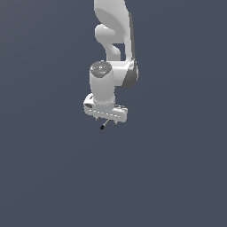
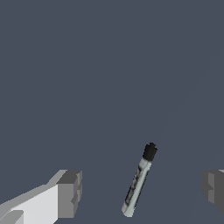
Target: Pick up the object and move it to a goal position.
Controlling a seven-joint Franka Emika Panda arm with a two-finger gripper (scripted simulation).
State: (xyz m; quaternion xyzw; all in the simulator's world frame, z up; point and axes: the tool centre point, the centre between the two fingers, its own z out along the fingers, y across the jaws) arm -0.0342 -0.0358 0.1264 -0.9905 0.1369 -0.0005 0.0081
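Now, wrist view: one finger [image 2: 70,192] at stick's one side, stick [image 2: 139,180] loose in wide gap, other finger [image 2: 213,189] opposite, neither touching. Gripper [image 1: 106,122] spread wide just above stick. Grasp not yet made; lift and carry to goal remain.

Surface: plain dark slate-grey ground [image 1: 177,177], uniform, with no visible edge in either view.
On it: the stick [image 2: 139,181], pale grey shaft, black end; whether it touches the ground cannot be told.
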